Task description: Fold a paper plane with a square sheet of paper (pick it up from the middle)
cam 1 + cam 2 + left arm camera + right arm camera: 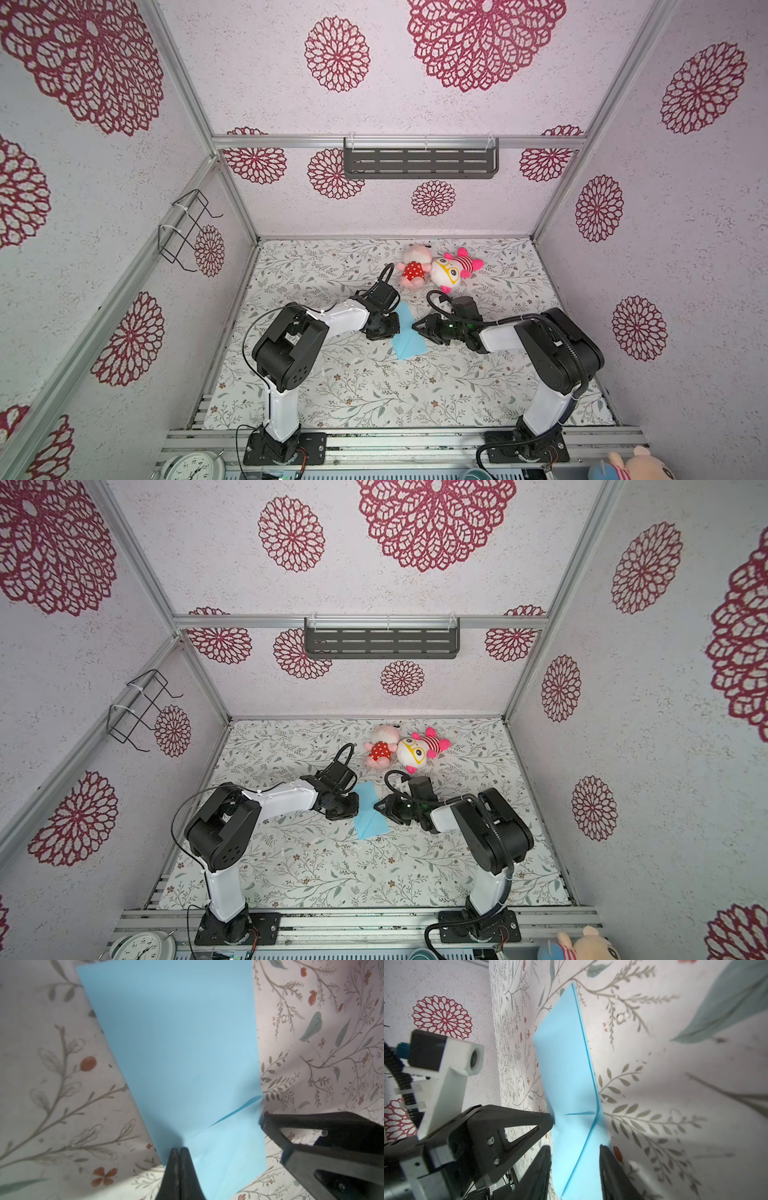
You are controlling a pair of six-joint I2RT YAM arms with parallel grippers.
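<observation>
Thin light-blue sheet of paper [406, 343], part-folded, on floral tabletop [353, 386]. Left hand [178, 1152] pressed together, pinning edge, likely steadying crease. Right hand [575, 1147] spread, straddling fold.

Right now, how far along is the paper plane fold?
Done: the square sheet of paper is already folded over into a narrower strip, with a diagonal crease. In hand: the left gripper, shut, sits at the paper's edge by that crease; the right gripper is open, straddling one end. Left: no pointed dart yet, so nose and wing folds remain.
</observation>
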